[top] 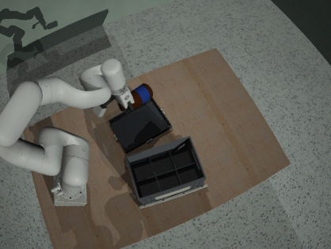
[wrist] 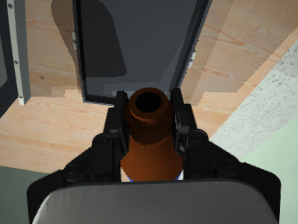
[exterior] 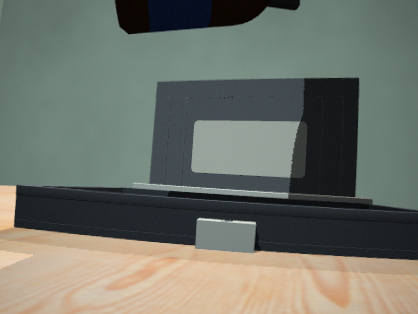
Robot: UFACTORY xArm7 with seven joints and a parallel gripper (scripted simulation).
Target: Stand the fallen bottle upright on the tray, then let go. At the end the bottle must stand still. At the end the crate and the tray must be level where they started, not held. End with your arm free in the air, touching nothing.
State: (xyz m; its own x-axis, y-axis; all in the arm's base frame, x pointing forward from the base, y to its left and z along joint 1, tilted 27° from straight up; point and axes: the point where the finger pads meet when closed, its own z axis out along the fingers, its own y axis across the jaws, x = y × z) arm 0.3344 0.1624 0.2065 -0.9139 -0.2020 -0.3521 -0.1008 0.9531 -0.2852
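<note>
A brown bottle (top: pixel 142 94) (exterior: pixel 200 12) (wrist: pixel 148 135) with a blue label is held lying level in the air. My gripper (top: pixel 127 101) (wrist: pixel 149 103) is shut on its neck. The bottle hangs over the far edge of the dark tray (top: pixel 160 113) (exterior: pixel 100 212) (wrist: pixel 92 60), well above it. In the wrist view the bottle's open mouth faces the camera, with the tray's end below it. The dark crate (top: pixel 198 164) (exterior: pixel 330 130) with several compartments stands just beyond the tray's other side.
The wooden table top (top: pixel 222 115) (exterior: pixel 150 280) (wrist: pixel 45 125) carries the tray and crate. My arm's base (top: pixel 69 194) stands at the table's left. A speckled floor (top: pixel 277 59) surrounds the table.
</note>
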